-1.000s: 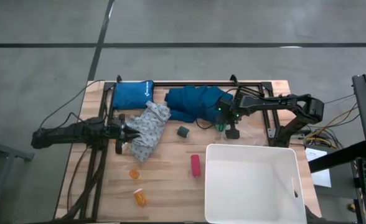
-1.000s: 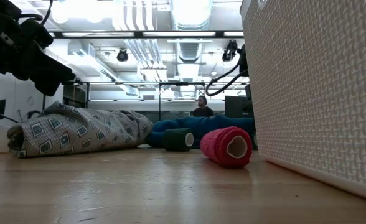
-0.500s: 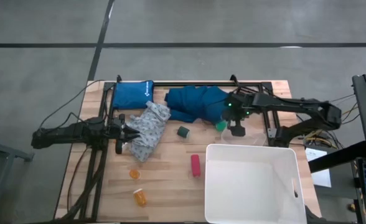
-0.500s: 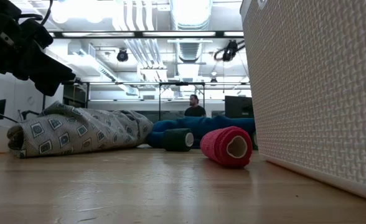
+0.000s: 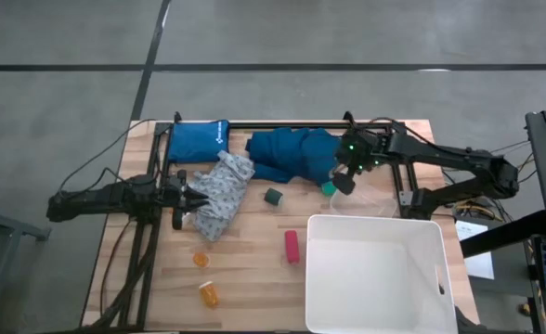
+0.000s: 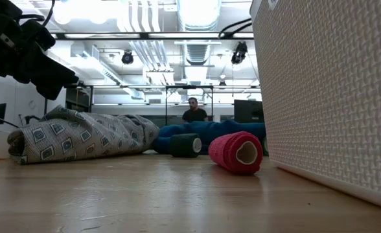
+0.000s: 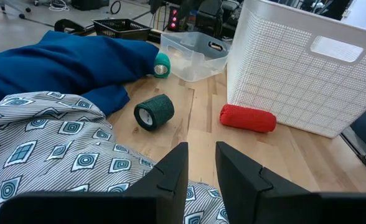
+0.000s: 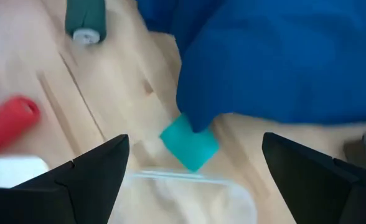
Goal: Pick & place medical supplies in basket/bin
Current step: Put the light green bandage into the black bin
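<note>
Largest: white tub [image 5: 377,274], rounded corners, woven-texture wall filling one side of the low view [image 6: 326,90]. Beyond the tub's far edge, dark teal garment [image 5: 292,153], bunched. Beside the teal heap, toward the left gripper, pale patterned garment [image 5: 219,193], grey-blue with small square motifs plain in the left wrist view [image 7: 52,162]. Just beside the tub's near-left wall, pink-red cylinder [image 5: 292,246], hollow end shown only by the low view [image 6: 237,152]. Between tub and teal garment, dark green roll [image 5: 272,196] and a lighter teal roll [image 8: 189,142].

Right gripper [image 5: 344,181] above the teal roll, near the tub's far edge, fingers [image 8: 89,177] spread wide. Left gripper [image 5: 197,199] at the patterned garment, fingers [image 7: 170,177] slightly parted, nothing between.
</note>
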{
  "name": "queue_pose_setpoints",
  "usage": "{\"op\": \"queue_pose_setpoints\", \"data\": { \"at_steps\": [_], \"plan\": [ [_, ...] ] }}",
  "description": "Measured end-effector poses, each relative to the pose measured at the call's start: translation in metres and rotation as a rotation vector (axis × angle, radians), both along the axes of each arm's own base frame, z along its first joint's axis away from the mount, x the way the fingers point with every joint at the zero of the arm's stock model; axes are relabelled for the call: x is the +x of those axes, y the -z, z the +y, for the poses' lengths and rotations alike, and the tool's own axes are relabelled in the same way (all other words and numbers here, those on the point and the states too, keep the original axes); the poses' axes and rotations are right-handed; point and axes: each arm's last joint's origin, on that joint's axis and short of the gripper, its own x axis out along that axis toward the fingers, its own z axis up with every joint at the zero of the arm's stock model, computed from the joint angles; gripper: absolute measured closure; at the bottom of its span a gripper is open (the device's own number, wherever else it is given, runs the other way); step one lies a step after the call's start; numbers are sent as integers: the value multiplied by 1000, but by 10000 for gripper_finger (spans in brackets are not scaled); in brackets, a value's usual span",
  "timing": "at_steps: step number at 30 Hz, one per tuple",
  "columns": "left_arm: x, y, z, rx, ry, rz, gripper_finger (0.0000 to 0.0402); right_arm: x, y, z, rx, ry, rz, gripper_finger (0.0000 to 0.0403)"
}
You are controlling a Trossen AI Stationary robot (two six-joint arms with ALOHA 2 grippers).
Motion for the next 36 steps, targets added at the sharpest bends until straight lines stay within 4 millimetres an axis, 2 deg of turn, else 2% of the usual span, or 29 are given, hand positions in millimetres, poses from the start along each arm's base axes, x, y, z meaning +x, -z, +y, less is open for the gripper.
{"op": "queue_pose_setpoints", "data": {
  "at_steps": [5,9,18,26,36],
  "plan": [
    [0,0,0,0,0,-1,314,17,-17,-5,115,97,131,37],
    [0,0,0,0,1,0,314,38,-17,-11,185,159,253,37],
    [0,0,0,0,0,0,314,75,7,-24,314,249,391,37],
    [0,0,0,0,0,0,314,80,15,-26,342,305,395,37],
    [0,0,0,0,0,0,314,74,42,-24,342,304,422,37]
  ]
}}
